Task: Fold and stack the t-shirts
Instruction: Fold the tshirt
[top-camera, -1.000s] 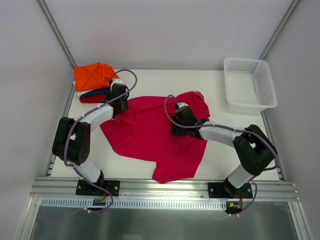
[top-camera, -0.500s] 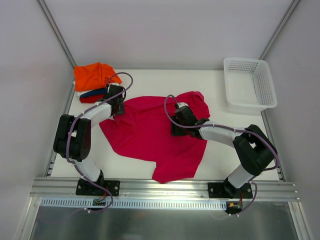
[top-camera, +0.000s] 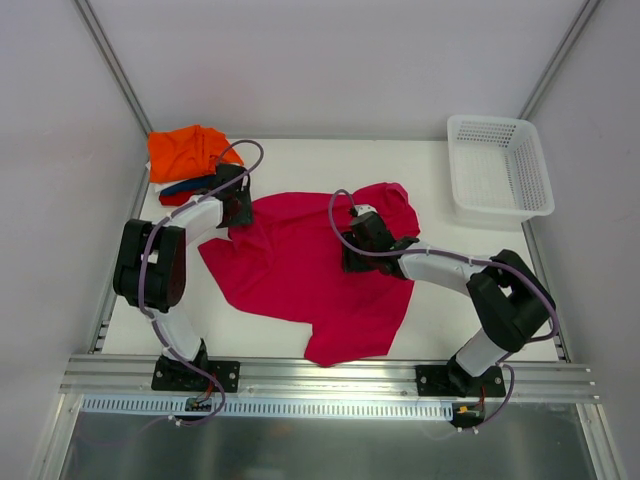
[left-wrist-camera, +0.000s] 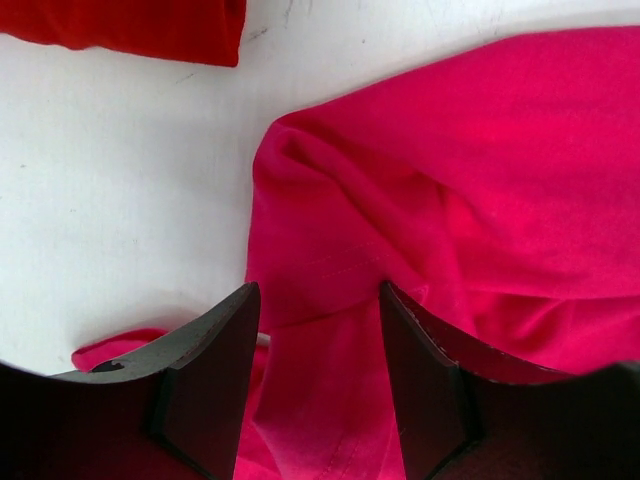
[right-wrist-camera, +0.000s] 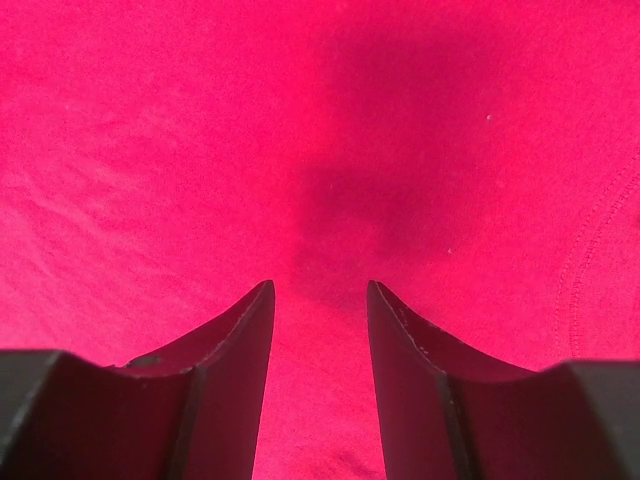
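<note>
Stack: an orange shirt (top-camera: 185, 150) sits on a dark blue one (top-camera: 187, 186) and a red one (top-camera: 183, 197) at the far left corner of the worktop (top-camera: 300, 160); the red edge also shows at the top of the left wrist view (left-wrist-camera: 130, 28).
Left gripper (top-camera: 238, 212): just right of the stack, low over the pink shirt's hem corner. In its wrist view the jaws stand apart with a ridge of pink cloth running between them; whether they pinch it or only straddle it I cannot tell.
Pink shirt (top-camera: 300, 265): spread unfolded and rumpled across the middle of the worktop, hem toward the left and bunched.
Right gripper (top-camera: 352, 260): down on the shirt's middle right part, jaws parted over flat cloth (right-wrist-camera: 320, 150), nothing between them.
Basket (top-camera: 500, 165): far right corner, well apart from the shirts.
Step in hand: probably spreading and flattening the pink shirt before its first fold.
Next move: needs a sure pinch on the hem corner on the left, then a pull outward while the right side pins or takes the opposite edge.
</note>
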